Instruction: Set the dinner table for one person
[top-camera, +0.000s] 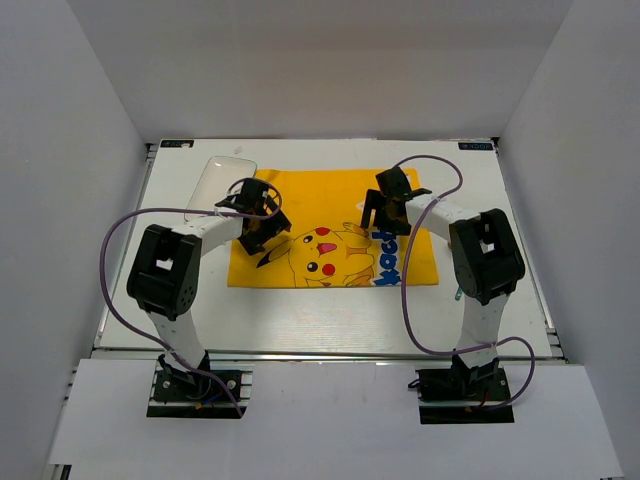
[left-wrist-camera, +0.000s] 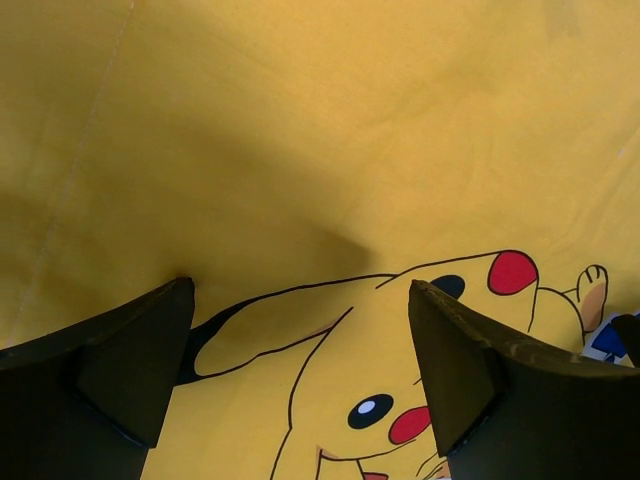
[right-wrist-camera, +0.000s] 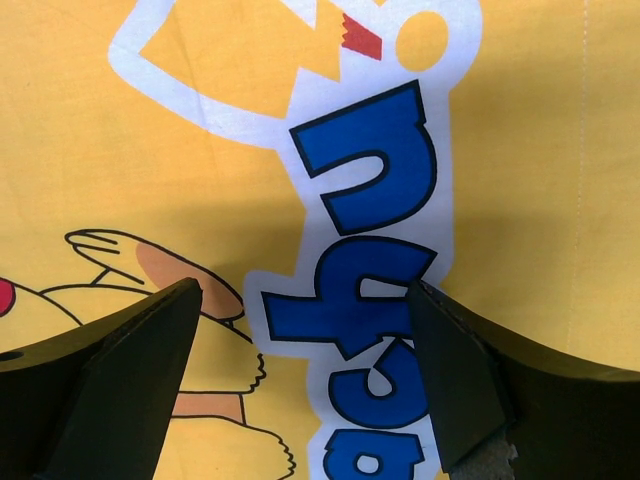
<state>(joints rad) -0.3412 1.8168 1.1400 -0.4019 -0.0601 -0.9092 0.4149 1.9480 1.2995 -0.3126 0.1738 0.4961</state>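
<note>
The dinner table (top-camera: 300, 312) is a white tabletop with a yellow Pikachu-printed placemat (top-camera: 330, 195) spread flat at its middle. My left gripper (top-camera: 262, 232) hangs low over the mat's left part, open, with only the printed Pikachu face between its fingers (left-wrist-camera: 150, 350). Over the mat's right part my right gripper (top-camera: 383, 212) is open too, and between its fingers (right-wrist-camera: 455, 370) the blue lettering (right-wrist-camera: 375, 300) and part of the printed Pikachu show. Neither gripper holds anything.
A clear, rounded see-through piece (top-camera: 222, 178) lies at the back left, just off the mat's corner. A small bluish thing (top-camera: 457, 293) peeks out beside the right arm. White walls enclose the table on three sides. Purple cables loop off both arms.
</note>
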